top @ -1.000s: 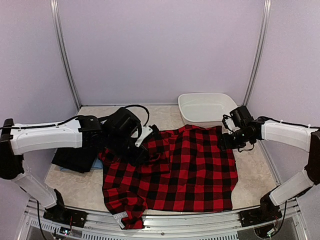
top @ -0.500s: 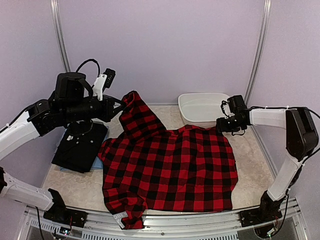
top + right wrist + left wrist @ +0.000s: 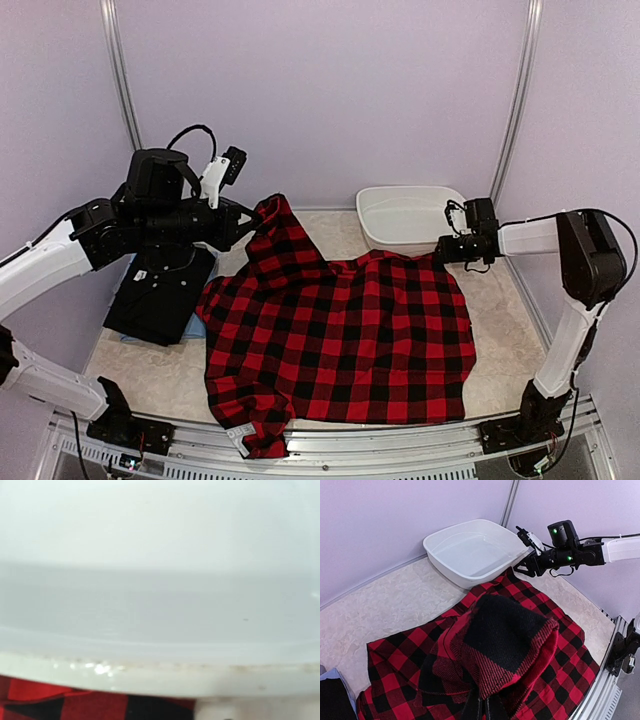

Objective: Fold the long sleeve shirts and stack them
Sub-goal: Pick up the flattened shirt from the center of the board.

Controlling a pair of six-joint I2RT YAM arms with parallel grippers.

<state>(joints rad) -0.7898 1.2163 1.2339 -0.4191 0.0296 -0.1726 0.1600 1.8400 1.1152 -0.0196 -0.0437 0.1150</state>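
Left wrist view shows the left gripper (image 3: 483,706) closed tight on a bunched fold of the red-and-black checked shirt (image 3: 506,630). The dark fingers pinch the cloth from both sides, and a folded-over flap hangs off the grip towards the white basin (image 3: 466,578). From the top camera this gripper is raised above the table (image 3: 165,378), well to the left of the basin. It holds one far corner of the checked shirt up in a peak. The rest of the shirt lies spread flat on the near side of the basin and reaches down to the table's near edge. The right gripper sits low at the shirt's far right corner, just beside the basin's near right side. From these views I cannot tell whether its fingers are apart or pinching the cloth. Its own camera is filled by the basin's white wall at close range, with a strip of checked cloth lying against the foot of that wall along the bottom of the picture. So the shirt's far edge touches the basin there. A folded black shirt (image 3: 158,295) lies flat well to the left of the basin, just beside the checked shirt's left edge. It rests on a light blue shirt (image 3: 193,331), of which only a thin edge shows. The basin stands upright in the far right corner of the table.
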